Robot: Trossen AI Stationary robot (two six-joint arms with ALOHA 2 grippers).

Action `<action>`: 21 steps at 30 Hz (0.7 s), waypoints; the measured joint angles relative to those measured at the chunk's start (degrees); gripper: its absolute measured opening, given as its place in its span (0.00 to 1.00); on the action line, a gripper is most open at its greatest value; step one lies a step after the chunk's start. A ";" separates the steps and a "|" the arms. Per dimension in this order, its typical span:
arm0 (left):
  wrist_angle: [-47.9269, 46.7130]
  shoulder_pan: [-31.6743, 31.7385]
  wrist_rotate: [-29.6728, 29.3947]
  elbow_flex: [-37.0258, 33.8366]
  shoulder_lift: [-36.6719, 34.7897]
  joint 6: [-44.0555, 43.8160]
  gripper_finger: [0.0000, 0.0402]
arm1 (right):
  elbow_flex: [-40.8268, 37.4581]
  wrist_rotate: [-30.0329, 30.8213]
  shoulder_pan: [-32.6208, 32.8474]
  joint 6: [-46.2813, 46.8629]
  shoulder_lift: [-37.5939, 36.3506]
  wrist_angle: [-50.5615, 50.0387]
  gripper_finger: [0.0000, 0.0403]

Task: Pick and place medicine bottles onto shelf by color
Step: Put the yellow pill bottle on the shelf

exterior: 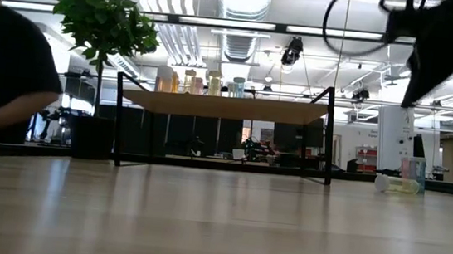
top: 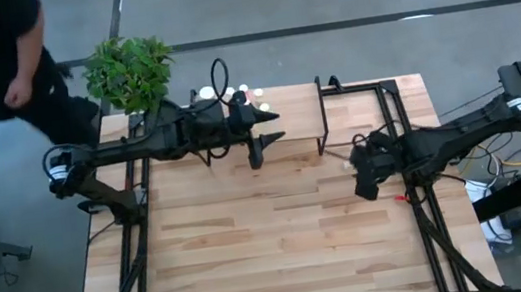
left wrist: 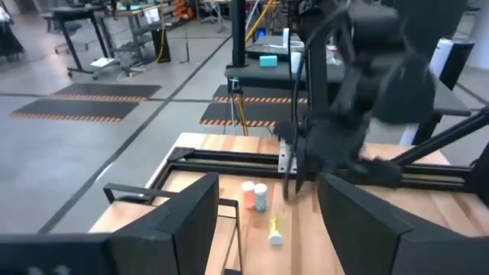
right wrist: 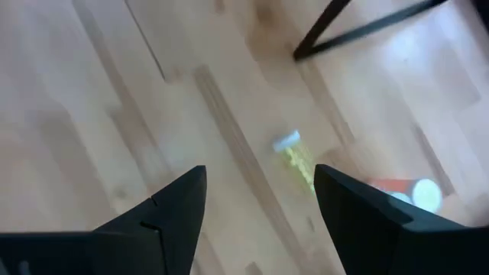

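I have the right tool (right wrist: pixel 260 202) hanging above the counter (top: pixel 255 258) just off the shelf's (top: pixel 281 113) right-hand end, fingers apart and holding nothing. Between its fingers in the right wrist view lies a yellow bottle (right wrist: pixel 296 159) on its side, white cap pointing back toward the shelf leg (right wrist: pixel 359 29); an orange bottle (right wrist: pixel 403 189) sits close beyond it, farther from the shelf.

To do this pick well, I judge I should come straight down with the fingers straddling the yellow bottle across its body, not along it, since a toppled cylinder will likely roll if one finger touches first. I'd also keep the outer finger clear of the orange bottle. Once lifted, it needs turning upright before it goes beside the sorted bottles (exterior: pixel 201 83) lined up on the shelf board.

The right arm reaches in from the counter's right edge, wrist angled down toward the wood. The left tool (top: pixel 261 134) waits over the shelf's left part, near the white-capped bottles (top: pixel 234 94) standing at its back edge, fingers apart and empty, pointing along the shelf toward the right arm.
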 joint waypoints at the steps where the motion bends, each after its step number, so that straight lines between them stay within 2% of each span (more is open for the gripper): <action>1: 0.08 -0.08 0.00 0.00 -0.06 0.39 0.51 | -1.26 -0.28 -0.28 -1.50 0.98 0.65 0.58; 7: -0.98 -0.19 0.17 0.07 -2.05 0.54 0.51 | -3.91 -2.12 -0.71 -14.54 7.79 3.79 0.56; 16: -9.70 -0.87 0.20 0.09 -3.34 0.35 0.51 | -4.38 -4.35 -6.96 -16.12 20.15 5.09 0.56; 21: -12.16 -1.92 0.17 -0.04 -3.34 -0.01 0.51 | -4.25 -5.50 -9.96 -17.11 21.85 5.54 0.56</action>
